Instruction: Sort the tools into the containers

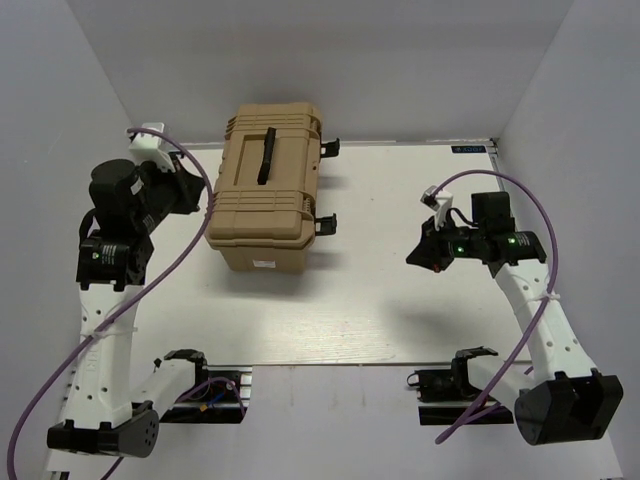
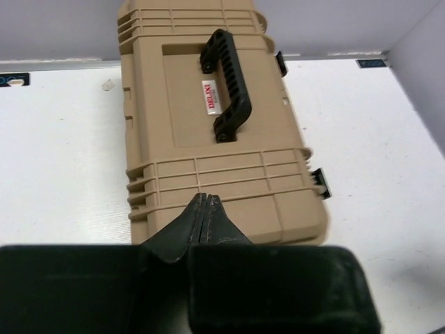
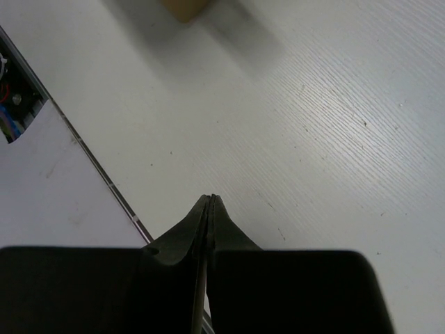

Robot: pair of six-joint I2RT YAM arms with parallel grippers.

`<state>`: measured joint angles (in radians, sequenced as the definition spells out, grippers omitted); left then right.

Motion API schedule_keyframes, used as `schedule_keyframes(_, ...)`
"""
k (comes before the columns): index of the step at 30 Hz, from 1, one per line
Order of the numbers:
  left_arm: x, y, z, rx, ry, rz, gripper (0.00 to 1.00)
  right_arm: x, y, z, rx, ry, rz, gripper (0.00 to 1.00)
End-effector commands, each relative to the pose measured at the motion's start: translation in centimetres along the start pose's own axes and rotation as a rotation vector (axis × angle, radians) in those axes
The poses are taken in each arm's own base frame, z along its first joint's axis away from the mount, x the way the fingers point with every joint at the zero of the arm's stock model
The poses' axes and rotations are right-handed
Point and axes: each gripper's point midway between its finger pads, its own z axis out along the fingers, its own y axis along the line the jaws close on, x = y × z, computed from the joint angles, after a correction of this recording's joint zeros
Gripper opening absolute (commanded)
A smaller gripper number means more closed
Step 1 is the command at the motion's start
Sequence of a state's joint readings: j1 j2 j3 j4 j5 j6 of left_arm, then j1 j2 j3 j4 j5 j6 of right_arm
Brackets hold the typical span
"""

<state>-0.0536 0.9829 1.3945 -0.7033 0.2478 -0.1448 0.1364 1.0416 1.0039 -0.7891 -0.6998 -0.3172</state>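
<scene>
Both pincers are clenched on nothing. The left pincer (image 2: pixel 206 202) has its black tapered fingers pressed flat together, just off the left side of the tan toolbox (image 1: pixel 250 215). The right pincer (image 3: pixel 211 203) is pinched the same way above the bare, grainy white worktop (image 1: pixel 380 290), well apart from the box. The toolbox sits at the worktop's back left with its lid down. It is hard ribbed plastic with a ridged black handle (image 2: pixel 229 83) and black side latches (image 1: pixel 325 223).

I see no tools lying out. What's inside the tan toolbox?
Nothing inside shows: the toolbox is shut. Only the ribbed top, black handle and side latches are visible; any contents are hidden.
</scene>
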Motion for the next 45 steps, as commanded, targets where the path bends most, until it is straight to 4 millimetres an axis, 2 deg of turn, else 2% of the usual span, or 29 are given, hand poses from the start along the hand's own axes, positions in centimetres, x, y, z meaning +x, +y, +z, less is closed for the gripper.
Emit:
schedule_keyframes(1,-1.5,-1.1,-1.2,0.038,-0.048,-0.005,0.08,-0.8,-0.1,0.0,-0.004,-0.024,0.003,0.03)
schedule_keyframes(3,-1.3,-1.8,-1.3,0.075,-0.05,-0.002,0.17,-0.8,-0.3,0.2,-0.007,-0.016,0.021,0.07)
schedule_keyframes(4,-1.2,-2.6,-1.2,0.121,-0.048,0.003,0.24,-0.9,-0.3,0.2,-0.007,-0.018,0.024,0.09)
schedule_keyframes(5,-0.5,-2.8,-1.2,0.136,-0.035,0.009,0.41,-1.0,-0.5,0.3,-0.004,-0.016,0.029,0.14)
schedule_keyframes(7,-0.1,-3.5,-1.2,0.183,-0.038,0.014,0.56,-1.1,-0.7,0.5,-0.008,-0.015,0.045,0.21)
schedule_keyframes(8,0.4,-3.4,-1.1,0.183,-0.037,0.014,0.68,-1.2,-0.9,0.6,-0.005,-0.013,0.057,0.28)
schedule_keyframes(11,1.9,-3.1,-1.0,0.18,-0.017,0.007,0.78,-1.6,-1.2,1.0,-0.011,-0.012,0.081,0.34)
schedule_keyframes(14,3.3,-2.8,-0.7,0.176,-0.002,0.002,0.82,-1.7,-1.3,1.4,-0.021,-0.007,0.102,0.42)
schedule_keyframes(16,4.1,-3.9,-0.8,0.251,0.002,0.026,0.85,-1.4,-1.7,1.8,-0.016,0.008,0.122,0.5)
schedule_keyframes(17,5.0,-4.5,-0.7,0.301,0.006,0.029,0.86,-1.3,-2.1,1.8,0.002,0.011,0.122,0.52)
schedule_keyframes(18,5.9,-6.7,-1.5,0.444,0.013,0.065,0.88,-1.2,-2.6,1.9,0.025,0.017,0.125,0.59)
schedule_keyframes(19,7.7,-7.3,-1.5,0.505,0.038,0.058,0.9,-1.0,-3.1,2.0,0.045,0.021,0.128,0.63)
schedule_keyframes(20,7.5,-8.1,-1.8,0.57,0.0,0.085,0.91,-0.6,-3.8,2.0,0.088,0.034,0.138,0.67)
schedule_keyframes(21,7.9,-9.8,-3.2,0.672,-0.01,0.082,0.93,-0.6,-4.8,1.9,0.148,0.034,0.148,0.7)
schedule_keyframes(22,9.2,-9.9,-3.2,0.694,-0.002,0.07,0.93,-0.3,-5.5,1.7,0.194,0.037,0.151,0.75)
schedule_keyframes(23,9.4,-10.3,-3.5,0.714,-0.009,0.071,0.94,-0.5,-6.3,1.3,0.231,0.015,0.166,0.77)
schedule_keyframes(25,9.7,-10.6,-3.9,0.736,-0.021,0.076,0.98,0.0,-7.3,1.3,0.284,0.01,0.171,0.9)
schedule_keyframes(28,9.9,-11.0,-3.6,0.756,-0.016,0.072,0.99,0.3,-8.0,0.6,0.331,-0.007,0.19,0.9)
schedule_keyframes(30,10.6,-10.8,-2.4,0.747,0.025,0.047,0.99,0.3,-8.6,0.2,0.351,-0.011,0.207,0.9)
schedule_keyframes(35,11.4,-12.4,-0.4,0.817,0.097,0.038,0.99,0.3,-9.0,-0.8,0.377,-0.039,0.221,0.9)
schedule_keyframes(38,12.9,-13.5,0.5,0.839,0.139,0.06,0.99,0.6,-9.3,-1.1,0.408,-0.066,0.227,0.9)
schedule_keyframes(39,13.3,-13.8,0.8,0.838,0.152,0.059,0.99,1.5,-9.9,-1.4,0.432,-0.068,0.254,0.9)
schedule_keyframes(41,14.5,-14.6,1.6,0.837,0.177,0.092,0.99,1.0,-10.1,-1.9,0.461,-0.115,0.265,0.9)
schedule_keyframes(45,15.4,-15.5,2.2,0.816,0.178,0.146,0.99,1.5,-10.2,-2.4,0.507,-0.154,0.295,0.9)
